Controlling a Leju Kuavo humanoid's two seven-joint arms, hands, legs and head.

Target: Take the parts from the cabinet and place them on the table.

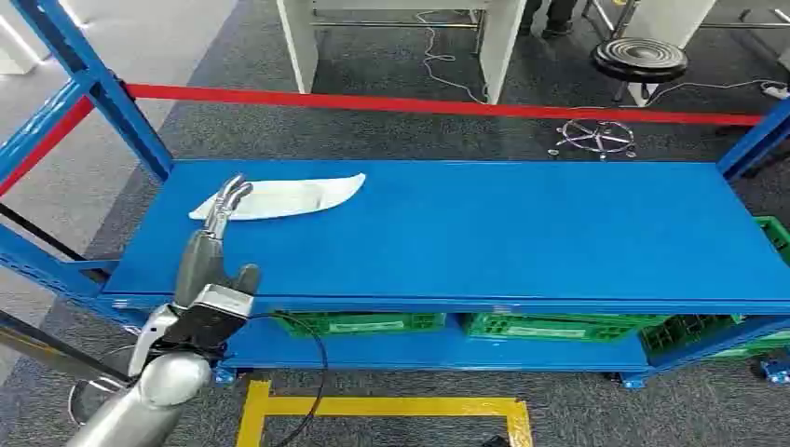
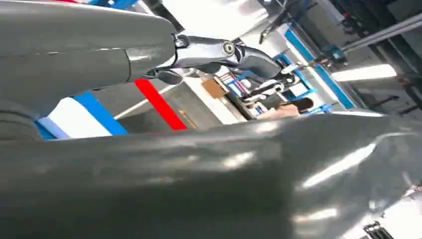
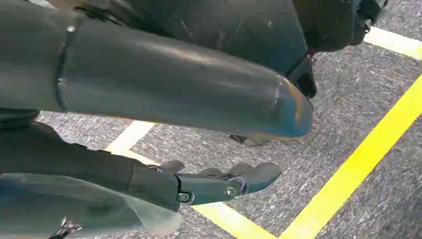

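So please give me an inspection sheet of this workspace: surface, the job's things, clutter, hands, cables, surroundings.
Surface: blue shelf top, mostly bare.
Job's things: one white part lying flat near the shelf's left end.
Clutter: green crates on the lower shelf.
Hands: left hand over the shelf edge, fingertips at the white part, no grip seen; right hand hangs over the floor, holding nothing.
Cables: black cable by the left arm; white cable on the floor behind.
Surroundings: grey carpet, yellow floor tape, black stool.

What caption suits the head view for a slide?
Left robot hand reaching over the blue metal shelf top, fingertips at the long white plastic part.
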